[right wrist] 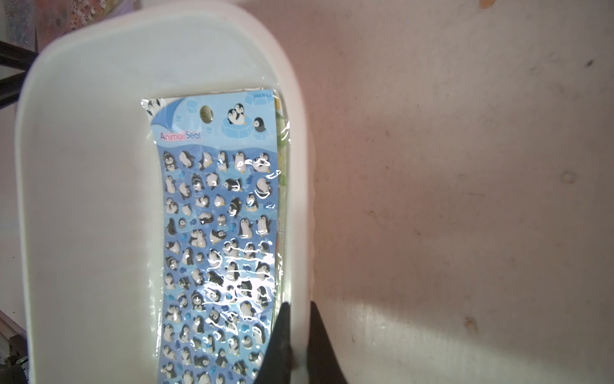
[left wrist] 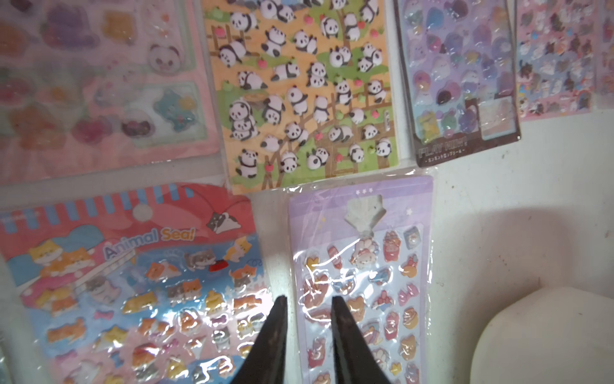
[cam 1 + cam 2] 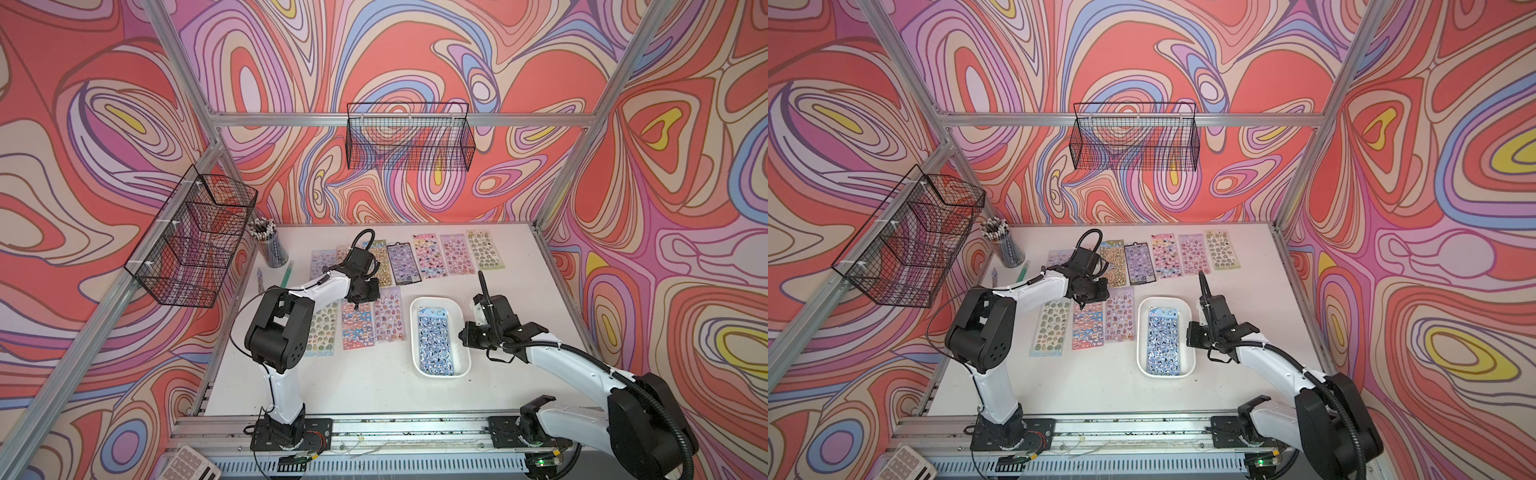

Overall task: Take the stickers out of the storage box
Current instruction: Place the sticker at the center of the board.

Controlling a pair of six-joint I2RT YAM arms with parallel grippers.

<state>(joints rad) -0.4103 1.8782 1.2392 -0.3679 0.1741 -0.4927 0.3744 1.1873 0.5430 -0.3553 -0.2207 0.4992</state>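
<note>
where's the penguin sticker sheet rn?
In a top view the penguin sheet lies flat inside the white storage box, right of table centre. The right gripper clamps the box wall beside it.

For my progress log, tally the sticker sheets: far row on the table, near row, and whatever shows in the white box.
Far row stickers: 7, one partly hidden
Near row stickers: 3
Penguin sheet showing in the storage box: 1
Total: 11
</note>
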